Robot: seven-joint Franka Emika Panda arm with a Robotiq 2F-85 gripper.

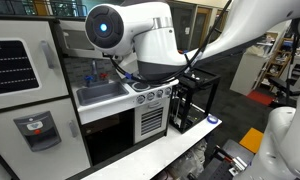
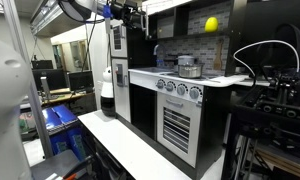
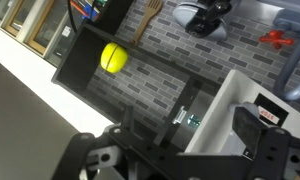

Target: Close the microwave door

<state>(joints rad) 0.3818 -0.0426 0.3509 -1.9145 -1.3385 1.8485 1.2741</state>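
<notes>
In an exterior view a light-framed panel with a dark window (image 2: 117, 50) is at the upper left of the toy kitchen; it looks like a closed door. My gripper (image 2: 128, 13) is just above it, near the top edge. In the wrist view my gripper (image 3: 180, 150) is open and empty, with dark fingers at the lower left and lower right. Between them I see a dark frame edge with a small clear handle (image 3: 180, 116) and a white panel (image 3: 225, 105). In the other exterior view my arm (image 1: 140, 40) hides the microwave.
A yellow ball (image 3: 113, 57) sits by the brick backsplash and shows again in an exterior view (image 2: 211, 24). The toy kitchen has a white fridge door (image 1: 20, 60), a sink (image 1: 100, 93), an oven with knobs (image 2: 175, 90) and a pot (image 2: 189, 68). It stands on a white table (image 2: 140, 150).
</notes>
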